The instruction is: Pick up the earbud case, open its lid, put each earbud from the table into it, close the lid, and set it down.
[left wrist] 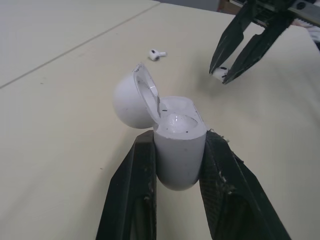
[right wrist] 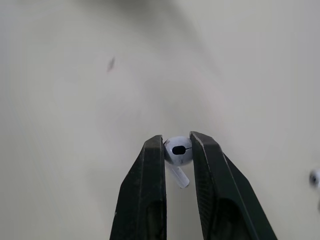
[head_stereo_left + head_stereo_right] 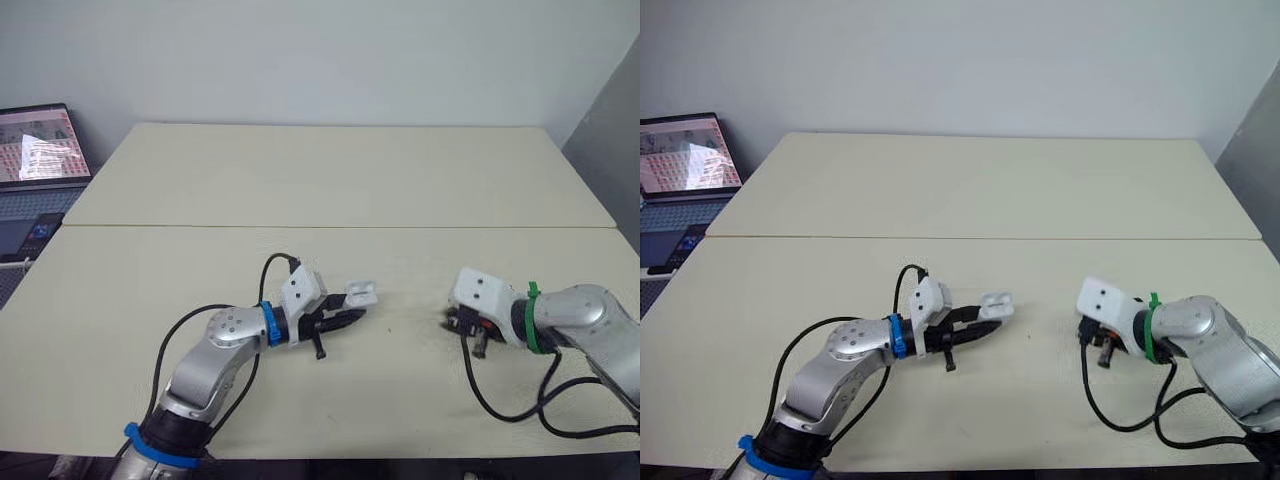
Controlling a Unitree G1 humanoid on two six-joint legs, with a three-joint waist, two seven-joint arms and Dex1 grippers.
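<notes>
Left wrist view: the left pincer [image 1: 180, 139] is clamped on the lower body of the white earbud case [image 1: 176, 129], one black finger on each side. The case's lid [image 1: 131, 102] stands swung back, so the inner wells show. In the eye views the case sits at the tip of this pincer over the near half of the desk [image 3: 330, 180], a little right of centre. Whether it touches the surface I cannot tell.

To the right of it, with a gap of bare desk between, the right pincer [image 2: 177, 142] points back toward the case. Its fingers are pressed on the round head of a white earbud [image 2: 179, 151], the stem hanging out below the tips.

A second earbud [image 1: 157, 54] lies on the desk, apart from the case and from both pincers.

At the far left, beside the desk, stands an open laptop [image 3: 40, 145] with its screen lit.
</notes>
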